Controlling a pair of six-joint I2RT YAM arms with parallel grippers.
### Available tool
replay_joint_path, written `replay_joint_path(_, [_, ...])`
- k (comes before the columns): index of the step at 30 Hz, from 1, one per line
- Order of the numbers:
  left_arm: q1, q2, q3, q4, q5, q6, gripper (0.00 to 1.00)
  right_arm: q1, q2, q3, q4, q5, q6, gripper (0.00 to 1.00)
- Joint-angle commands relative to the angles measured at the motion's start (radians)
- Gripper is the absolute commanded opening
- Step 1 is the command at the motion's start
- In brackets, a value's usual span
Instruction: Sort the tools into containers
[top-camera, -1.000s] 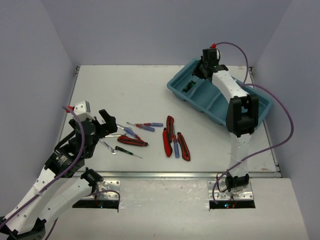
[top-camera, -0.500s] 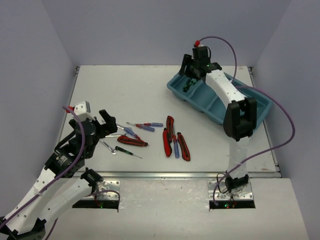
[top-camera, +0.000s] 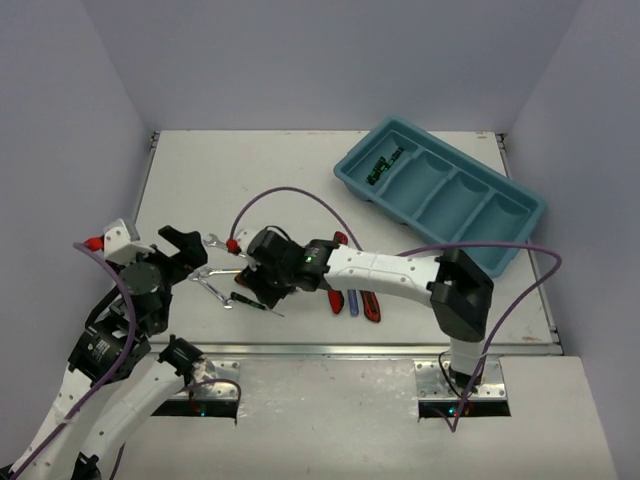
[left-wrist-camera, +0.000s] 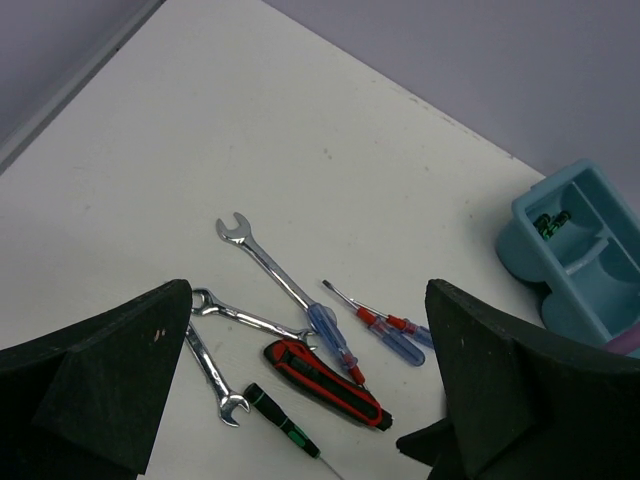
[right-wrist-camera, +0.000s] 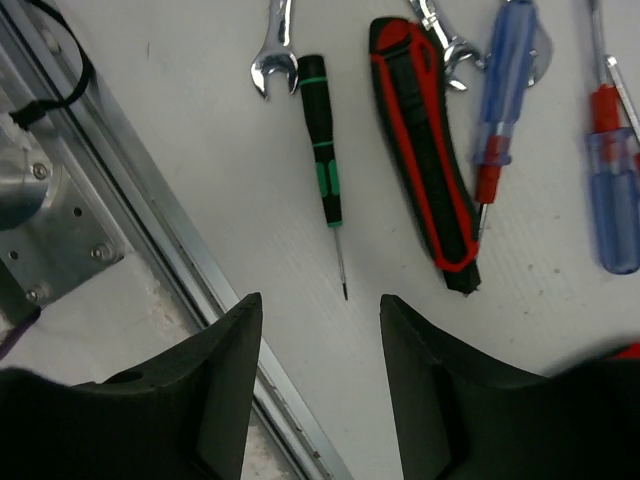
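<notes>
The teal tray of containers (top-camera: 505, 255) stands at the back right, and black-and-green screwdrivers (top-camera: 385, 165) lie in its far-left compartment. My right gripper (top-camera: 262, 290) hangs open and empty just above a black-and-green screwdriver (right-wrist-camera: 322, 165). A red-and-black utility knife (right-wrist-camera: 430, 170) lies beside that screwdriver. My left gripper (top-camera: 195, 250) is wide open over the silver wrenches (left-wrist-camera: 262, 262), with nothing between its fingers (left-wrist-camera: 100, 390). Blue-and-red screwdrivers (left-wrist-camera: 390, 325) lie to the right of the wrenches. More utility knives (top-camera: 370, 305) rest mid-table, partly hidden by the right arm.
An aluminium rail (right-wrist-camera: 150, 220) runs along the table's near edge, close under my right gripper. Purple walls close in the left, back and right sides. The right arm's purple cable (top-camera: 290, 195) loops over the table's middle.
The right arm has swung from the tray's far-left compartment to the tool pile at the left, its gripper now open. The left gripper has drawn back to the left.
</notes>
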Motion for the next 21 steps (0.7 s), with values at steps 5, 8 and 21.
replay_joint_path(5, [0.009, -0.080, 0.024, -0.016, -0.070, -0.052, 1.00, 0.055, 0.210, 0.173, -0.017, 0.058, -0.058, 0.52])
replay_joint_path(8, [0.009, -0.086, 0.024, -0.017, -0.073, -0.051, 1.00, 0.055, 0.277, 0.223, -0.022, 0.065, -0.065, 0.54])
replay_joint_path(21, [0.009, -0.089, 0.025, -0.017, -0.069, -0.046, 1.00, 0.053, 0.417, 0.297, -0.022, 0.079, -0.099, 0.40])
